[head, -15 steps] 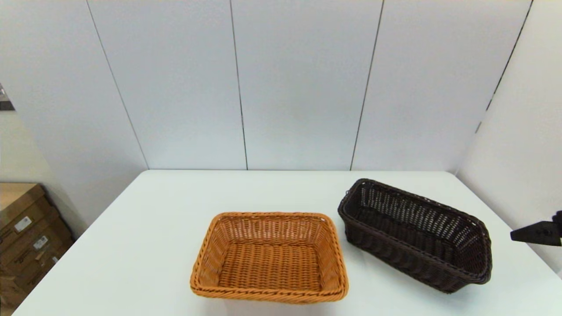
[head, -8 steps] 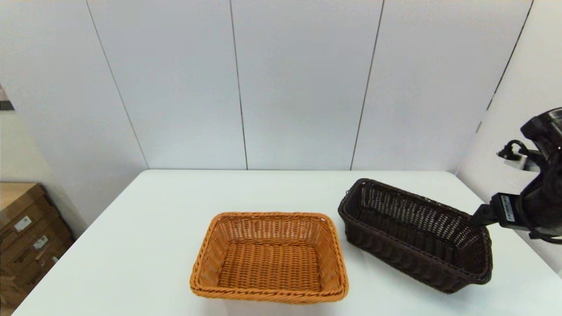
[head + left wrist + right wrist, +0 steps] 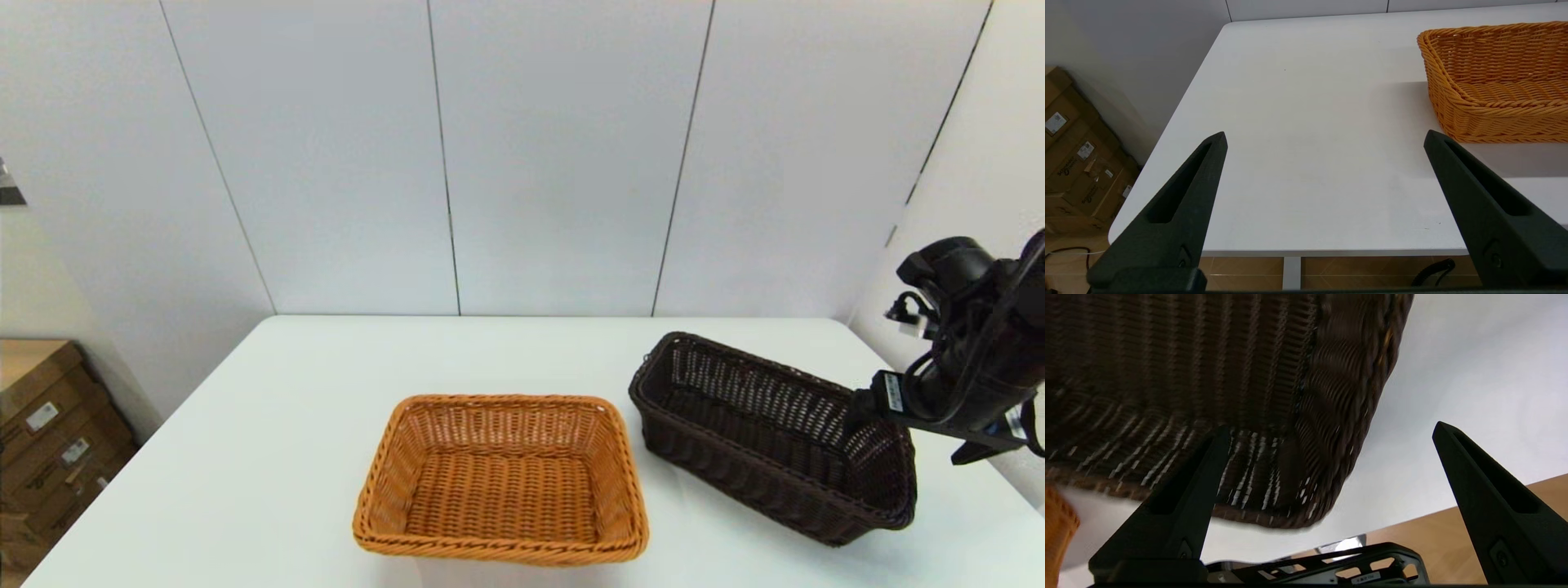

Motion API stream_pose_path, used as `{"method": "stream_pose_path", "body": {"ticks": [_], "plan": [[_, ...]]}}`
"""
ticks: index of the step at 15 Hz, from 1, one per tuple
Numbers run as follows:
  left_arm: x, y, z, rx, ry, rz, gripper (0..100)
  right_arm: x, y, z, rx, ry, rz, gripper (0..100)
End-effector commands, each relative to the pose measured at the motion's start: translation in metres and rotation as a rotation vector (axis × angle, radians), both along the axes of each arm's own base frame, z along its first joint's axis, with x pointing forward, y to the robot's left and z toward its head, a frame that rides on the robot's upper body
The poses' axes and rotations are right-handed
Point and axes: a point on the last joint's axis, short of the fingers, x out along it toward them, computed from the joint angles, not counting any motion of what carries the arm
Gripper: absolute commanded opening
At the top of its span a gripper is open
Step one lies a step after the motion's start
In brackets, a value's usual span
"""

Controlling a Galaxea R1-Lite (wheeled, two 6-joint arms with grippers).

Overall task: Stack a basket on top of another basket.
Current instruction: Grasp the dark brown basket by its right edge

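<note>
The dark brown basket lies slantwise on the right side of the white table. The orange basket sits at front centre, a small gap away. My right gripper is open at the dark basket's right end. One finger is over the inside and the other is outside the end wall. The right wrist view shows the dark basket close up, with the right gripper spread wide across its end wall. My left gripper is open near the table's front left edge, beside the orange basket.
Cardboard boxes stand on the floor left of the table, also seen as boxes in the left wrist view. White wall panels close off the back and right of the table. The table's right edge runs just past the dark basket.
My right arm has come in from the right edge of the view and moved left to the dark basket's right end. Both baskets stay where they were.
</note>
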Motion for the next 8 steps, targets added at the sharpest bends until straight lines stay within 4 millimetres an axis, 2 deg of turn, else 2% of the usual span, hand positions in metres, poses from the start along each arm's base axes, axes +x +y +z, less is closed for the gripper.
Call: {"method": "stream_pose_path", "body": {"ticks": [1, 8], "plan": [[0.0, 0.0, 0.0, -0.001, 0.001, 0.001, 100, 0.018, -0.019, -0.029, 0.037, 0.082, -0.053, 100], [0.0, 0.0, 0.0, 0.001, 0.001, 0.001, 100, 0.033, -0.043, -0.056, 0.172, 0.128, -0.097, 100]]}}
